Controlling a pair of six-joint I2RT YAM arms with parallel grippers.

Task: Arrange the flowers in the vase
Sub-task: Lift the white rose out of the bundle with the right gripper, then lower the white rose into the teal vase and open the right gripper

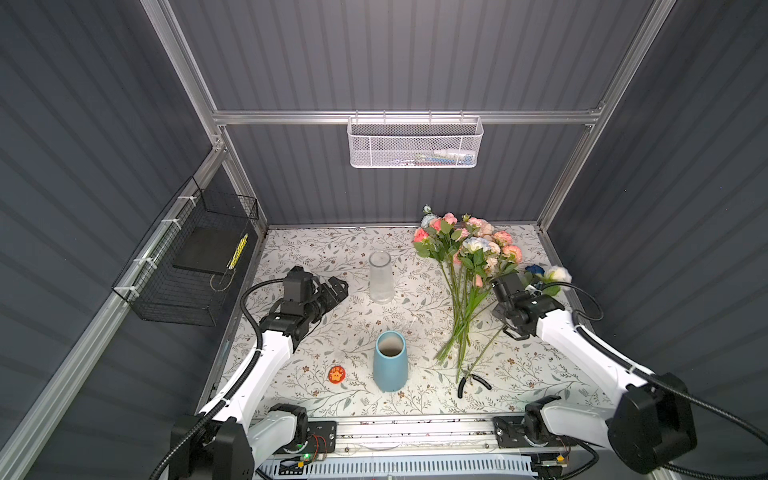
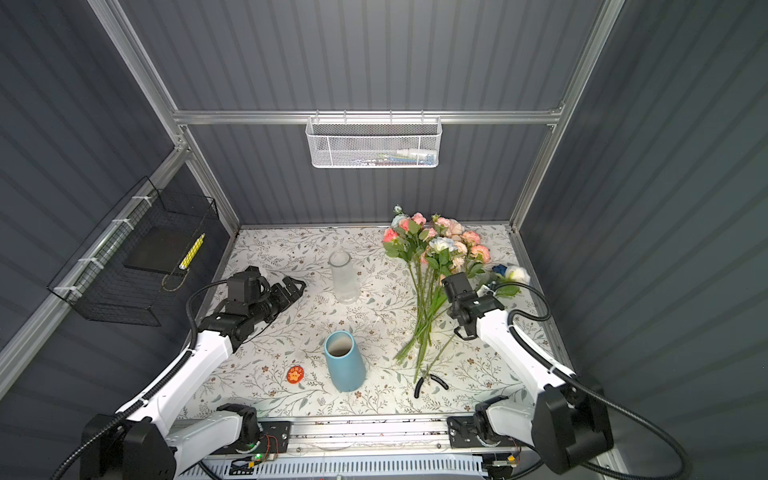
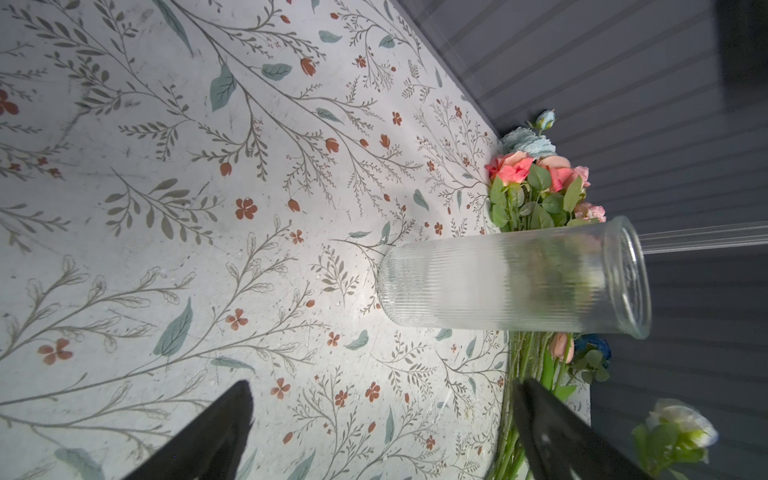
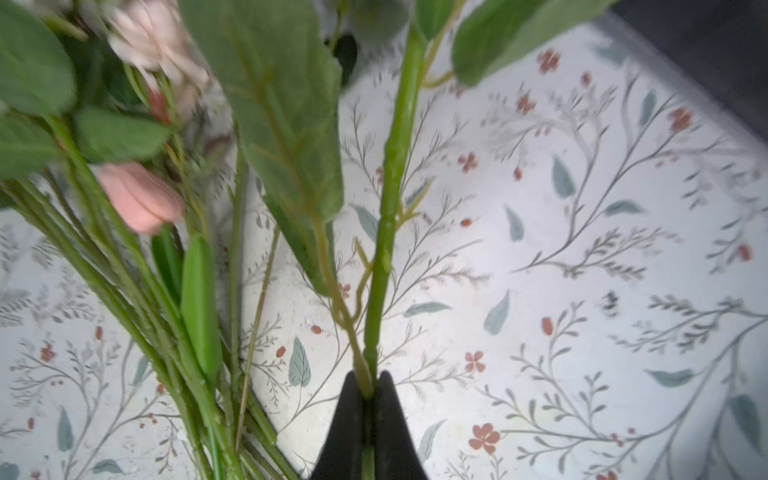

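The flowers [image 1: 465,249] [image 2: 436,245] lie in a bunch at the back right, pink, peach and pale blooms toward the back wall and the stems fanned toward the front. A white bloom [image 1: 558,273] and a deep blue one [image 1: 535,270] lie at the right edge. My right gripper [image 4: 370,384] is shut on one green leafy stem [image 4: 388,208] just right of the bunch's stems; in both top views its wrist [image 1: 519,307] hides the fingertips. A blue vase [image 1: 390,361] [image 2: 344,361] stands front centre. A clear ribbed glass vase [image 1: 381,276] [image 3: 498,282] stands behind it. My left gripper [image 1: 338,287] [image 3: 384,386] is open left of the glass vase, holding nothing.
Black-handled cutters [image 1: 471,382] lie at the stems' front ends. A round red badge [image 1: 336,375] sits left of the blue vase. A white mesh basket [image 1: 415,143] hangs on the back rail, and a black wire basket [image 1: 187,266] on the left wall.
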